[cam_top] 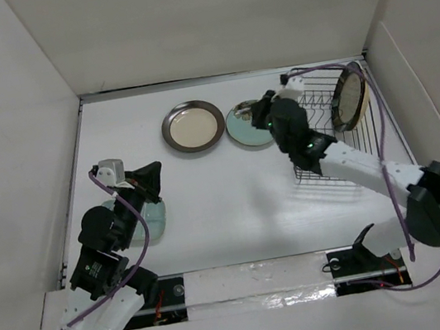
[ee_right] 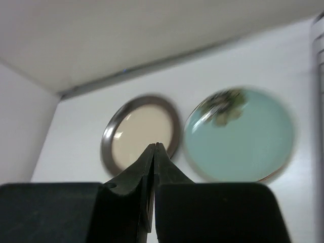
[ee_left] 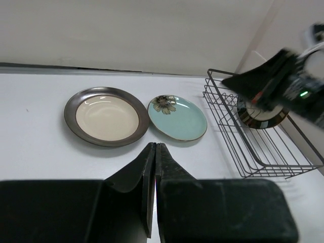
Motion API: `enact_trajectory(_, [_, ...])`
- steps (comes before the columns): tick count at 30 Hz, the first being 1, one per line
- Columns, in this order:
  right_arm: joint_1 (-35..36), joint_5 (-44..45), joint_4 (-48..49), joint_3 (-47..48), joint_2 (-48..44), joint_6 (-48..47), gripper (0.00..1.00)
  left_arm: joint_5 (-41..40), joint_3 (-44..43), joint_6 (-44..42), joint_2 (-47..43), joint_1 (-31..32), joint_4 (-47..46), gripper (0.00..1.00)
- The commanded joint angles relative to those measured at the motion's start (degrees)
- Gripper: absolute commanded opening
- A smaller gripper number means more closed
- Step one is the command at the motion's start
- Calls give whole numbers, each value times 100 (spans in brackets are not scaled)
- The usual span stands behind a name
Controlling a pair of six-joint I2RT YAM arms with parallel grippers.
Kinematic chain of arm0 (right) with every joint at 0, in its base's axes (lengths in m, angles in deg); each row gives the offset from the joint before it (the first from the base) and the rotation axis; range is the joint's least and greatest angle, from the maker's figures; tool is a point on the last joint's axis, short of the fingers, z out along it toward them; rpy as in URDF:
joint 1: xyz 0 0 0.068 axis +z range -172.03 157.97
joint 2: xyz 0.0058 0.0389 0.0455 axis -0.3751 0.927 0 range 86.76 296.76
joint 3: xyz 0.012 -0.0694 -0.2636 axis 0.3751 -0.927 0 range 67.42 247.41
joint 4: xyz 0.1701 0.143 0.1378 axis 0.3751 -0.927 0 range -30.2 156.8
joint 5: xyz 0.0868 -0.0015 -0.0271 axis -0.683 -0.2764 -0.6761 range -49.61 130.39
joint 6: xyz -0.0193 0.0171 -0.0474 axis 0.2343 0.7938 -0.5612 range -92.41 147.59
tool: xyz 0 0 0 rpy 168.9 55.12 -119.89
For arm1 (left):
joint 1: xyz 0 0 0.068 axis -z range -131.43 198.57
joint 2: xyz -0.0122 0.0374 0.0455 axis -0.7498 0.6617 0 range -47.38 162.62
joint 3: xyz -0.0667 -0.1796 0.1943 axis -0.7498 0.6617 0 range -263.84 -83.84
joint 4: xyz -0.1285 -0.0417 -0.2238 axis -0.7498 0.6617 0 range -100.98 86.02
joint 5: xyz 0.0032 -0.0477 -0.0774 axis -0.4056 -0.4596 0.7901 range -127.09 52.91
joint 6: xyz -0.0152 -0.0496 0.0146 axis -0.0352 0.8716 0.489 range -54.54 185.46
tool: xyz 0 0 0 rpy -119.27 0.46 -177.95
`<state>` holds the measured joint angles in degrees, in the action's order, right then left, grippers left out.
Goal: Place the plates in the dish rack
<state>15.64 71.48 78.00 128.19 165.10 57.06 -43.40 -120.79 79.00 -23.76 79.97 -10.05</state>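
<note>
A dark-rimmed plate with a cream centre (cam_top: 193, 126) lies flat at the back of the table, and a pale teal plate with a flower (cam_top: 244, 130) lies right of it. Both show in the left wrist view (ee_left: 106, 116) (ee_left: 177, 117) and the right wrist view (ee_right: 139, 129) (ee_right: 238, 134). The wire dish rack (cam_top: 345, 163) stands at the right with one dark-rimmed plate (cam_top: 350, 100) upright in it. My right gripper (cam_top: 260, 113) is shut and empty, hovering over the teal plate's right edge. My left gripper (cam_top: 157, 170) is shut and empty, above another pale green plate (cam_top: 154, 222) at the near left.
White walls enclose the table on the left, back and right. The rack (ee_left: 253, 147) sits close to the right wall. My right arm (ee_left: 283, 81) reaches across the rack's near side. A white strip runs along the table's near edge (cam_top: 254, 277).
</note>
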Motion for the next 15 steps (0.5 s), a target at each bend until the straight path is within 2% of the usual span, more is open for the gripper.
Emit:
enact_trajectory(1, [372, -192, 1349, -163, 1045, 1805, 24, -81, -76, -18, -32, -20, -216, 0])
enact_trajectory(3, [425, -348, 1201, 100, 1602, 2543, 56, -64, -58, -9, -41, -20, -242, 0])
enact_trajectory(4, [425, -541, 1174, 293, 2040, 2772, 75, -64, -58, -9, -24, -20, -242, 9])
enact_trajectory(5, [425, -508, 1252, 330, 2218, 3148, 80, -72, -58, 17, -6, -20, -234, 15])
enact_trajectory(7, [425, -437, 1271, 452, 2552, 3493, 83, -20, -84, 17, 11, -20, -190, 25])
enact_trajectory(8, [373, -446, 1279, 488, 2832, 3817, 83, 15, -84, 17, -6, -20, -190, 26])
enact_trajectory(15, [320, -674, 1218, 1059, 3975, 4707, 81, 41, -67, 17, -77, -20, -251, 27])
